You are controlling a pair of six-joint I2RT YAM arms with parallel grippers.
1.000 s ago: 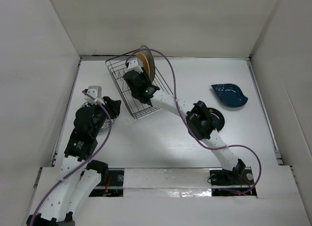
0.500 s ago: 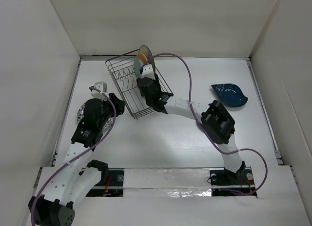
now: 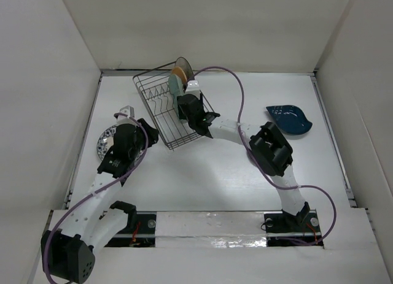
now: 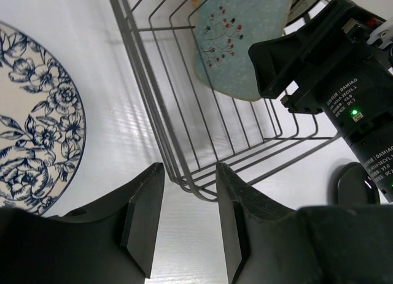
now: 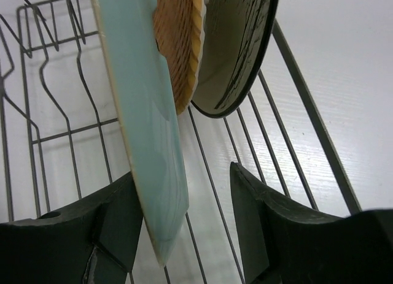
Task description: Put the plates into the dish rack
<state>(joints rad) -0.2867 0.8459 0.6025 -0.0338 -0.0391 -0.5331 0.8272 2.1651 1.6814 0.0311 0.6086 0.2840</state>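
Observation:
The dish rack [image 3: 161, 115] holds three upright plates at its far end: grey [image 3: 184, 65], orange [image 3: 178, 73] and mint [image 3: 174, 86]. My right gripper [image 3: 183, 103] is open inside the rack. In the right wrist view [image 5: 196, 186] the mint plate's [image 5: 144, 112] lower edge stands between the jaws, against the left finger [image 5: 116, 219]. My left gripper [image 3: 149, 134] is open and empty above the table at the rack's near corner [image 4: 184, 180]. The white-and-blue floral plate [image 3: 104, 143] lies left of it. The dark-blue leaf plate [image 3: 288, 119] lies at the right. The black plate [image 4: 351, 183] shows in the left wrist view.
The orange plate [image 5: 178, 45] and the grey plate [image 5: 236, 45] lean behind the mint one. Upright wire prongs [image 5: 43, 81] stand free on the rack's left side. White walls enclose the table on the left, back and right.
My right arm brought the mint plate down into the rack beside the orange plate. My left arm moved down at the rack's near corner.

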